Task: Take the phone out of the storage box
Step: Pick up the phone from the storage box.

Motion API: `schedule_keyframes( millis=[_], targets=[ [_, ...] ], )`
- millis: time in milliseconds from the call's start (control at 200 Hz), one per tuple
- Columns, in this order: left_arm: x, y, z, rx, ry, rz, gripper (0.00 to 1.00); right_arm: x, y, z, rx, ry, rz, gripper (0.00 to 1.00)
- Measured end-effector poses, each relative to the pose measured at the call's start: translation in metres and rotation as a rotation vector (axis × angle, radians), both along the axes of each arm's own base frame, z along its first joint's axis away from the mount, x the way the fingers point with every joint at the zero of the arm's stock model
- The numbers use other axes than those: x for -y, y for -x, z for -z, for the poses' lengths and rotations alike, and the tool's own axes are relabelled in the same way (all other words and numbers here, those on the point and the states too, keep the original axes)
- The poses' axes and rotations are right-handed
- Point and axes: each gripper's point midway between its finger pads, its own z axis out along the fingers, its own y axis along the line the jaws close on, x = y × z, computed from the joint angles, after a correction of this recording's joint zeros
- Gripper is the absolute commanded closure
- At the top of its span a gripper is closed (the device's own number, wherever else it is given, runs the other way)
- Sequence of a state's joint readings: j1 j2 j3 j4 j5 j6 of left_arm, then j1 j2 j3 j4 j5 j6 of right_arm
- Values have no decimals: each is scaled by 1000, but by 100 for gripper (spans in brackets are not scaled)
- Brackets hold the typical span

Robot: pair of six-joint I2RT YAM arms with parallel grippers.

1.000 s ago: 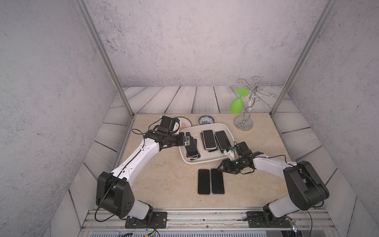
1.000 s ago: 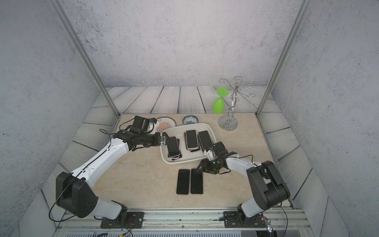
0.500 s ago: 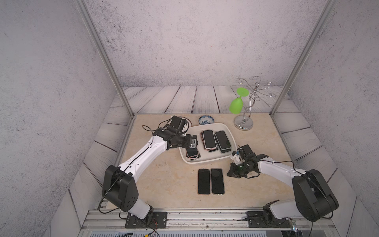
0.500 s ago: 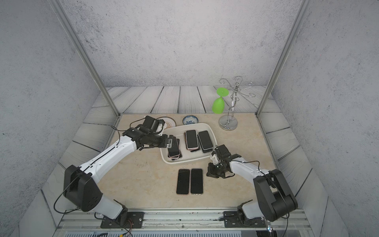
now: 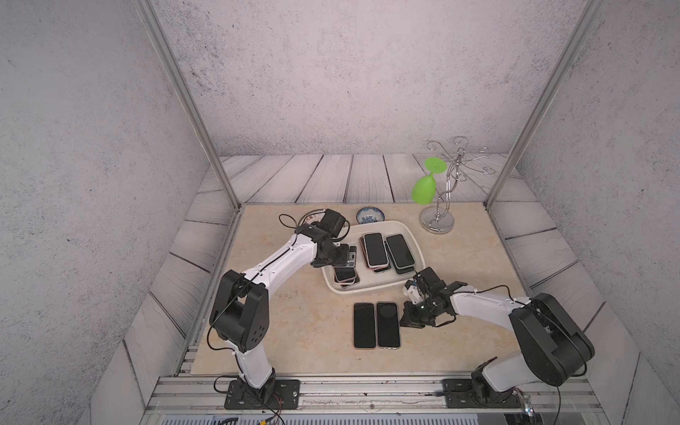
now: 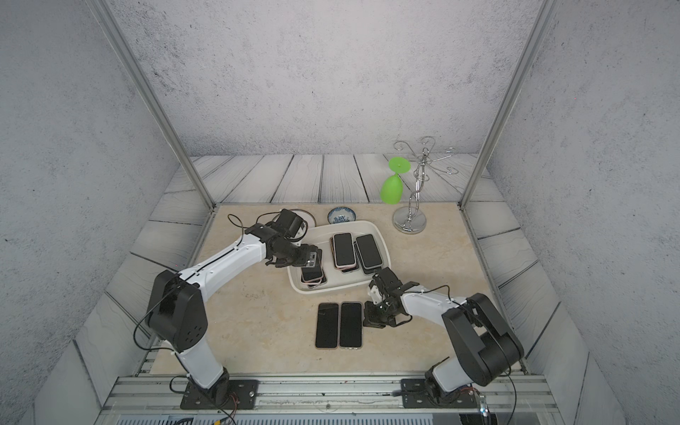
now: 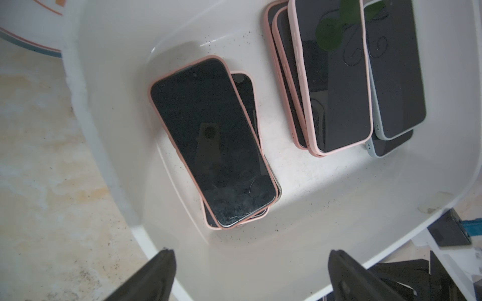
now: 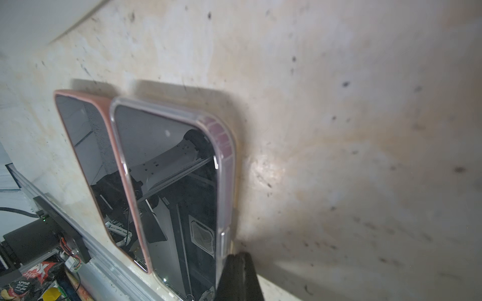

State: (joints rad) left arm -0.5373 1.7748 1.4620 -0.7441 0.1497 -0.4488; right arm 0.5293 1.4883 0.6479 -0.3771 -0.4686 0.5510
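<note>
Our left gripper hangs with its jaws spread wide and nothing between them, over the left end of the storage box. Directly below it we see the left stack: a pink-cased phone lying face up, slightly askew on another pink-cased one.

Our right gripper is closed tight on nothing. It sits low over the table, just right of the two phones that lie side by side, face up, on the near side of the box. Its tips sit right beside the edge of the clear-cased one; whether they touch it we cannot tell.

The box stands mid-table, white and shallow. It holds two more piles: a middle stack topped by a pink case and a right stack topped by a pale one.

Beyond the box sit a blue-and-white dish and a patterned plate, mostly hidden by our left arm. At the far right a green goblet hangs upside down from a metal rack.
</note>
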Motion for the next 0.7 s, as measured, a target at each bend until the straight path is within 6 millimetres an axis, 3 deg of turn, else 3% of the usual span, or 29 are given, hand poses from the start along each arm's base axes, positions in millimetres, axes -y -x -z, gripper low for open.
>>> schedule_keyframes(
  millis=[145,280,480,701],
  targets=[
    [2,-10,10,-15,-33,-10,1,5,-2,-1,19,33,2,97],
    [1,-21,19,-33,-80,-20,0,14,-9,-15,83,84,-3,72],
    [1,-41,34,-49,-171,-18,2,18,-20,-55,205,91,-14,41],
    [-2,-54,55,-88,-254,-15,2,13,-31,-84,266,79,-47,33]
  ],
)
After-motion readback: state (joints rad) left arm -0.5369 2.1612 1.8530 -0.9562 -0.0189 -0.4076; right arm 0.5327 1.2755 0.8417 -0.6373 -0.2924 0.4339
